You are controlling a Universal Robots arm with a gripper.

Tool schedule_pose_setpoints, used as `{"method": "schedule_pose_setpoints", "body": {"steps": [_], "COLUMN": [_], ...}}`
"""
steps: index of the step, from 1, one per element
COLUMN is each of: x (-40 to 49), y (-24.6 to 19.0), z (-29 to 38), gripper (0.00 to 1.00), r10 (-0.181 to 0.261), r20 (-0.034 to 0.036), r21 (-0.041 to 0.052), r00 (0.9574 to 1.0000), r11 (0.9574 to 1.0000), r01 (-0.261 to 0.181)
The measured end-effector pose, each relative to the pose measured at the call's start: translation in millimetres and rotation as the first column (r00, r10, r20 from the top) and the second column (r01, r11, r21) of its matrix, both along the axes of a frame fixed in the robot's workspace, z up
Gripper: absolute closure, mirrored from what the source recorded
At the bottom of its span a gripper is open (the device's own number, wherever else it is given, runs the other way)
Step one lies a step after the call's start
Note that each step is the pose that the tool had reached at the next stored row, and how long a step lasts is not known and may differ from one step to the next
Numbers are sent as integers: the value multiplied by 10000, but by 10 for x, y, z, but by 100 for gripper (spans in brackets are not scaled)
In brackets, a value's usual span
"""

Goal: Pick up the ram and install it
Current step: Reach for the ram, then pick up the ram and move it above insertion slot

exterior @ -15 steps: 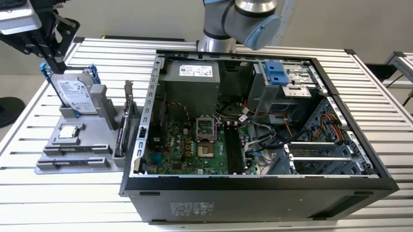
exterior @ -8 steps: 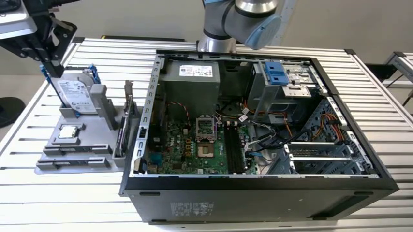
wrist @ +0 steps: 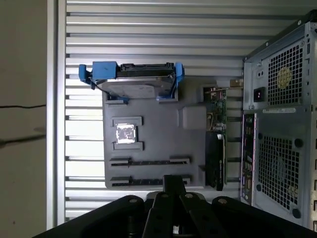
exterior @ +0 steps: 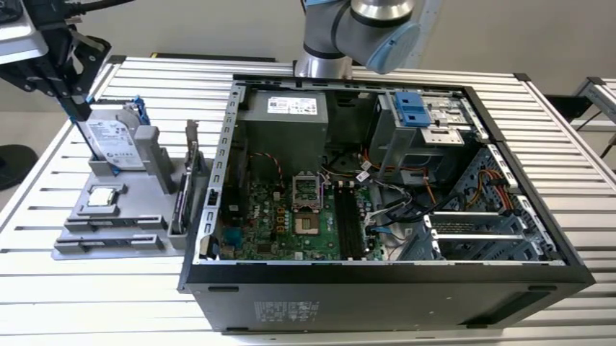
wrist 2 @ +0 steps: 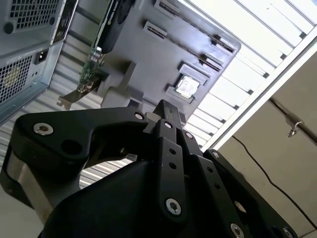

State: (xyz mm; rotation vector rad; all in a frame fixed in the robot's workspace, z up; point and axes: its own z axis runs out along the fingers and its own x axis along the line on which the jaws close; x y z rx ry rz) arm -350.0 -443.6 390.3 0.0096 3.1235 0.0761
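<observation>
- My gripper (exterior: 69, 88) is at the exterior view's upper left, raised over the slatted table (exterior: 97, 303).
- My fingers are closed, with no ram between them.
- In the exterior view, my fingertips appear near the top of the upright hard drive (exterior: 111, 148) with blue rails.
- In both wrist views, only my black fingertips show, above the grey holder (wrist: 158, 129).
- The holder also carries a square processor chip (wrist: 125, 134) and an expansion card (wrist: 215, 144).
- The open computer case (exterior: 385, 295) sits beside the holder; its long black motherboard slots (exterior: 348, 216) are well apart from the ram.
</observation>
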Motion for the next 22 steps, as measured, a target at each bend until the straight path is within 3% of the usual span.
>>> {"method": "schedule_pose_setpoints", "body": {"steps": [22], "x": [-28], "y": [-218], "z": [-3], "gripper": [100], "r10": [41], "r20": [0], "r21": [0], "r00": [10000], "r11": [10000], "r01": [-41]}}
